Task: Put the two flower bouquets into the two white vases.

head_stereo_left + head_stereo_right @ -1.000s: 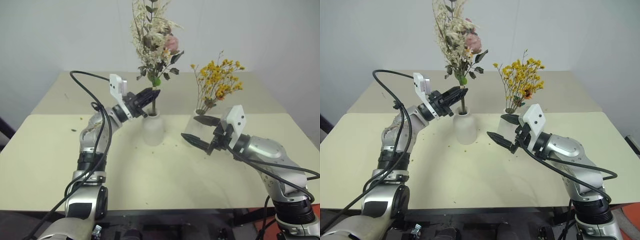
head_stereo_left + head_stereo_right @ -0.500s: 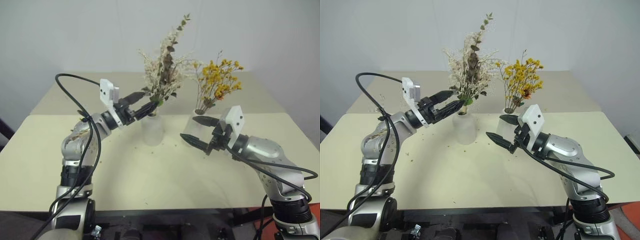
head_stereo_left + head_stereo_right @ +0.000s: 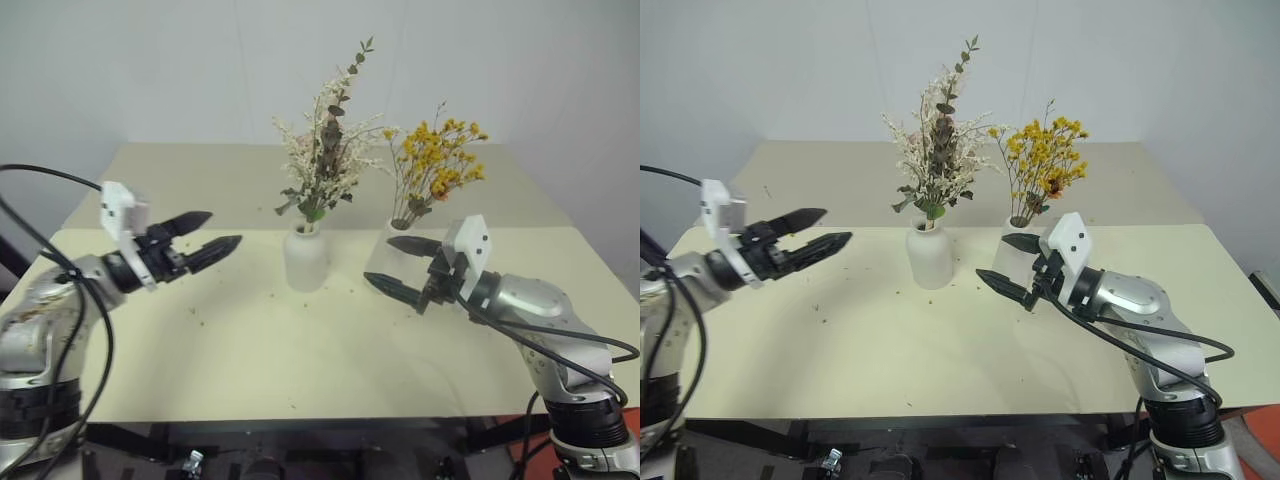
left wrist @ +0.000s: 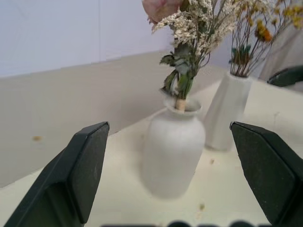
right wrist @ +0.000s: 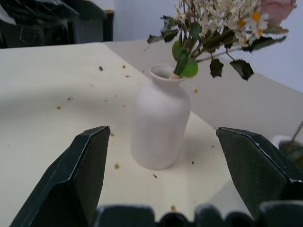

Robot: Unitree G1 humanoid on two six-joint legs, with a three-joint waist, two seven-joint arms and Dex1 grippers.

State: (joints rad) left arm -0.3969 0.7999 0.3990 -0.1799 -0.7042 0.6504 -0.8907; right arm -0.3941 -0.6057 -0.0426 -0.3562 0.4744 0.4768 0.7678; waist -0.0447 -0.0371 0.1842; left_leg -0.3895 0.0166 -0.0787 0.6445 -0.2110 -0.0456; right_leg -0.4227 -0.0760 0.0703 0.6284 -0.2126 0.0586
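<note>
With both bouquets upright in their vases, cream bouquet (image 3: 325, 140) in the bottle vase (image 3: 306, 256) sits well right of the spread-open left gripper (image 3: 208, 232), while the empty, spread right gripper (image 3: 398, 265) hovers nearer.

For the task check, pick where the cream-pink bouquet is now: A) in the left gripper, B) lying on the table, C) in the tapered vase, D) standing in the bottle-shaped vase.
D: the cream-pink bouquet has its stems in the neck of the bottle-shaped vase, and the left gripper is open and apart from it.
</note>
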